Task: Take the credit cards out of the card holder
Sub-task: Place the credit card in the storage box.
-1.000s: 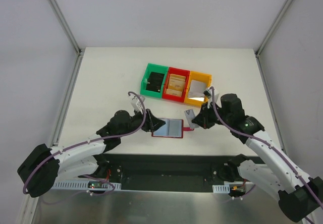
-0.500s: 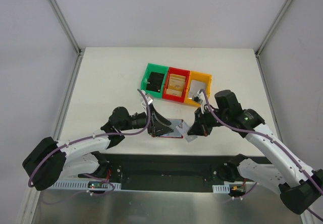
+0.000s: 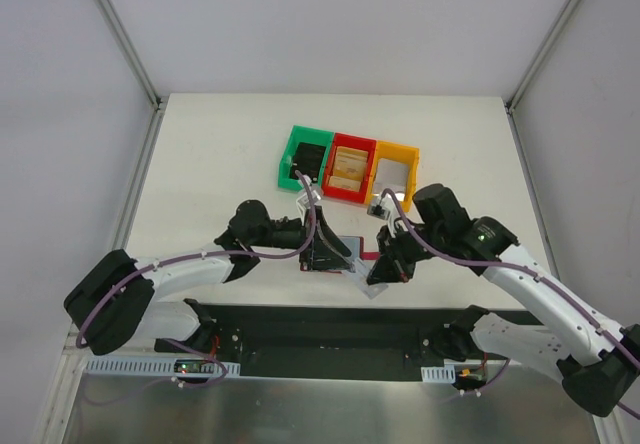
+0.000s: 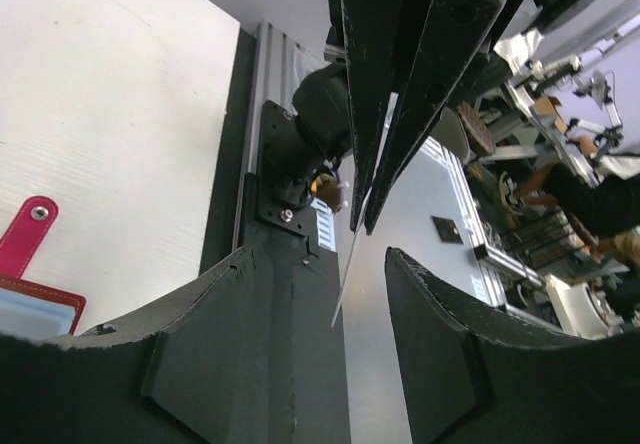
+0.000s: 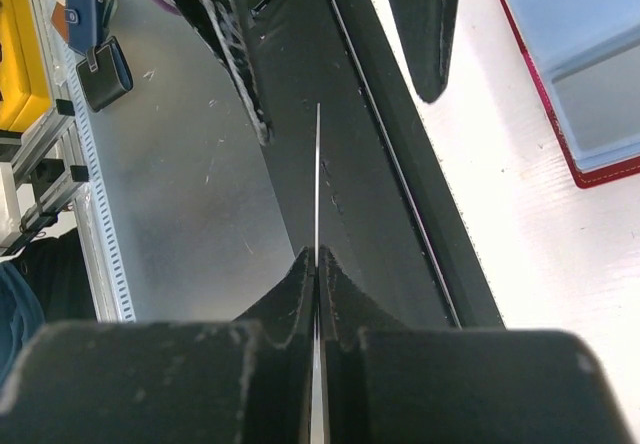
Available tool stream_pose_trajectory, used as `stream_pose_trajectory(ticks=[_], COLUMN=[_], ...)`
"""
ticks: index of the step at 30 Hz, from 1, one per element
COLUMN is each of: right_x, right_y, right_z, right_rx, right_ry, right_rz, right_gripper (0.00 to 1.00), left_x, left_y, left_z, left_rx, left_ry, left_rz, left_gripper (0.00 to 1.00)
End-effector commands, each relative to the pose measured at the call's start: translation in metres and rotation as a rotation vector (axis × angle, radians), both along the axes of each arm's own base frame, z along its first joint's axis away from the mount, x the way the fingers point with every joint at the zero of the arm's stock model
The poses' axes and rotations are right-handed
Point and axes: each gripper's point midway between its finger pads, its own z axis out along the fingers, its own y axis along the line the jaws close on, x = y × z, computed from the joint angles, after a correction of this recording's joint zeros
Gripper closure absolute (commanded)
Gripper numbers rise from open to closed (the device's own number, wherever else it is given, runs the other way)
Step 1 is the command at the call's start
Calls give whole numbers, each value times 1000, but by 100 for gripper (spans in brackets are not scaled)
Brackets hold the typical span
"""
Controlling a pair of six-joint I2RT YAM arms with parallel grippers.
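Right wrist view: the card holder (image 5: 585, 64) lies open on the table (image 5: 540, 254), dark red rim, two grey-blue panels facing up. Just off its strap side, the right gripper (image 5: 318, 260) is pinched tight on a thin card (image 5: 318, 164) (seen edge-on). The left gripper (image 4: 318, 279) is half spread and holds nothing, just beside the holder. The holder sits near the table's front edge, with bare table beyond it up to the coloured bins (image 3: 348, 167).
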Motion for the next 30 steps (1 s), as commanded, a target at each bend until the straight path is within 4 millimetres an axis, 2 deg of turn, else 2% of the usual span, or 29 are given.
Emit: stream_pose_trajectory(ticks=[1, 5, 12, 15, 16, 20, 22, 25, 30], right_x=[-1, -1, -1, 0, 0, 3, 7, 15, 28], right_y=[7, 9, 10, 9, 9, 9, 8, 5, 6], right_z=[20, 21, 21, 21, 20, 20, 21, 20, 33], right_rx=[46, 44, 40, 36, 33, 35, 36, 39, 151], right_ry=[-30, -33, -34, -37, -36, -47, -66, -82, -105], right_rz=[43, 50, 51, 48, 45, 20, -5, -58, -139], right_gripper=[100, 100, 100, 100, 98, 68, 63, 62, 65], left_x=[-15, -25, -32, -34, -33, -30, -28, -25, -22], left_y=[-3, -6, -4, -4, -4, -6, -5, -3, -1], left_z=[23, 21, 22, 24, 23, 23, 23, 25, 26], left_rx=[-71, -66, -77, -84, -84, -88, -102, -136, -161], left_ry=[-48, -35, -47, -55, -50, -19, -16, -24, -32], left_rz=[-121, -182, -214, -221, -212, -181, -155, -109, -71], left_gripper=[47, 54, 82, 100, 100, 100, 100, 100, 100])
